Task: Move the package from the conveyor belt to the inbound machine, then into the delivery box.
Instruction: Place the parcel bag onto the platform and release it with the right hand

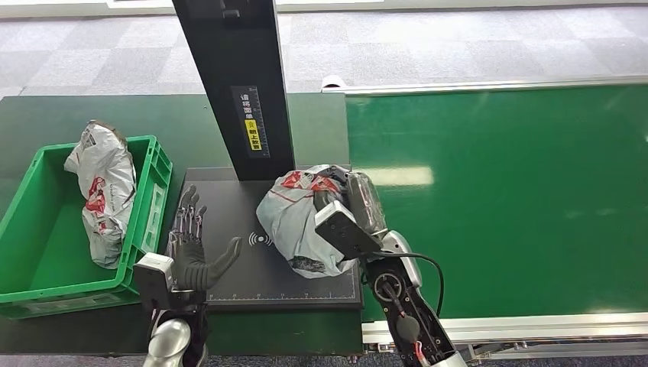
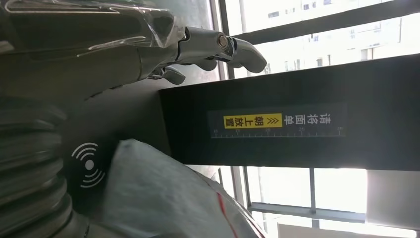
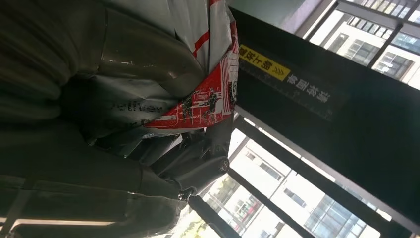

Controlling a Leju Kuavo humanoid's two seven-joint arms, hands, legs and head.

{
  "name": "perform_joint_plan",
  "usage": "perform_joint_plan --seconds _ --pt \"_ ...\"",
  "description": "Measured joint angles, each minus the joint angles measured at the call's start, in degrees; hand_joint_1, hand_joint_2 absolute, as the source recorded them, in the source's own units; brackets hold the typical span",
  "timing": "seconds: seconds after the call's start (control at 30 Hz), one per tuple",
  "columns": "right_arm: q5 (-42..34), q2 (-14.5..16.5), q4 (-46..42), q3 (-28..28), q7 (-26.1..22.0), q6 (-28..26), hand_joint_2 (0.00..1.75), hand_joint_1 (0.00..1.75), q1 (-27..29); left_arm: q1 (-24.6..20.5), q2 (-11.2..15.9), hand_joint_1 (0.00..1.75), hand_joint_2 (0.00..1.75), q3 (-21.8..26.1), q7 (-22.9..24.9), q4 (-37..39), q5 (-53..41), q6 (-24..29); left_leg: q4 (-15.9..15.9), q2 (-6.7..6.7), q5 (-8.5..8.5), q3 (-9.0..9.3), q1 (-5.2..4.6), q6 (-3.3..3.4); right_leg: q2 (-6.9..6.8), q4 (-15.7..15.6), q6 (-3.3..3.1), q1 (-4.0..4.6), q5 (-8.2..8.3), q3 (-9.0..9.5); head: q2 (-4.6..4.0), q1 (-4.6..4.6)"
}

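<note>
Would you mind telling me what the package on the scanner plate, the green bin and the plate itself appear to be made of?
Package: thin grey plastic film with red print, judging by its crumpled, slightly glossy folds. Green bin: rigid moulded plastic, likely, with ribbed walls and a thick rim. Scanner plate: a matte black hard sheet, metal or plastic, hard to tell which.

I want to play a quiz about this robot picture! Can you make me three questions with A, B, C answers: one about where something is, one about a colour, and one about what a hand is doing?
1. Where is the package that the right hand holds?
A. on the black scanner plate
B. in the crate
C. on the floor

2. What colour is the crate?
A. blue
B. green
C. red

3. What is the left hand doing?
A. squeezing a package
B. pressing a button
C. holding nothing, fingers apart

Answers:
1. A, it rests on the plate beside the black post.
2. B, its walls are green.
3. C, it hovers over the plate's edge.
</note>
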Motion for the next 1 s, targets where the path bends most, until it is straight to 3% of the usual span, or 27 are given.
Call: perform_joint_plan --seconds 0.4,0.53,0.77,1.0 --pt "-0.83 1.1 6.36 3.52 -0.09 -0.45 1.75 1.75 -0.86 -0.96 -0.02 0.0 1.75 -0.07 0.31 0.25 0.02 -0.02 0.0 0.01 0.0 0.01 0.0 0.0 0.0 0.0 -0.02 0.0 0.01 0.0 0.0 0.0" --pt "-0.86 1.12 7.14 3.78 -0.09 -0.56 1.75 0.04 -1.08 -0.99 -0.02 0.0 1.75 -0.07 0.32 0.27 0.02 -0.02 0.0 0.01 0.0 0.01 0.0 0.0 0.0 0.0 -0.02 0.0 0.01 0.0 0.0 0.01" --pt "-7.44 1.08 7.74 3.87 -2.15 2.05 1.75 0.0 -0.8 -1.64 -0.1 0.0 1.75 -0.08 0.83 1.22 -0.15 -0.74 0.0 0.01 0.01 0.04 0.0 -0.01 0.01 -0.01 -0.02 0.0 0.01 -0.02 0.0 0.01" --pt "-26.7 -1.66 -3.07 -0.77 -5.51 16.19 1.75 0.0 4.32 -2.77 -0.11 0.0 1.75 -1.83 -0.44 2.88 -3.63 -4.13 0.02 0.01 0.0 0.02 -0.03 0.0 0.01 -0.02 -0.02 -0.01 0.01 -0.03 0.0 0.01"
